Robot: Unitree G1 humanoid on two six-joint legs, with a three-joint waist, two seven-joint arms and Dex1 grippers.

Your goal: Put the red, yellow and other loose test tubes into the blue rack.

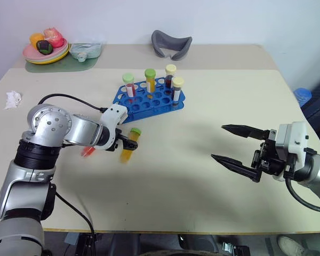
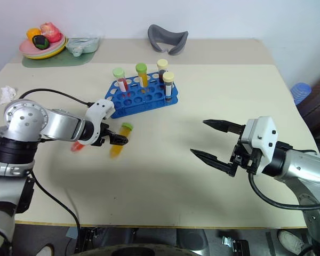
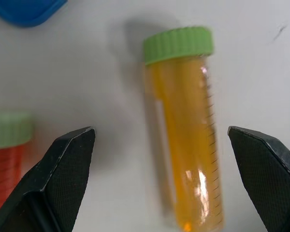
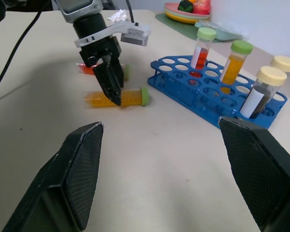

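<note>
A yellow test tube (image 3: 186, 140) with a green cap lies flat on the table in front of the blue rack (image 1: 161, 101). My left gripper (image 3: 159, 131) points down over it, open, one finger on each side and clear of it. A red test tube (image 1: 88, 152) with a green cap lies just to the left, partly hidden by the left arm. In the rack stand a red tube (image 1: 129, 85), a yellow tube (image 1: 150, 80) and two dark tubes (image 1: 176, 88) with cream caps. My right gripper (image 1: 218, 142) hovers open and empty at the right, pointing left.
At the table's far left corner a plate of toy food (image 1: 45, 50) sits on a green mat. A grey curved object (image 1: 171, 44) lies at the back. A crumpled tissue (image 1: 13, 99) lies near the left edge. A blue-capped bottle (image 1: 303, 96) stands beyond the right edge.
</note>
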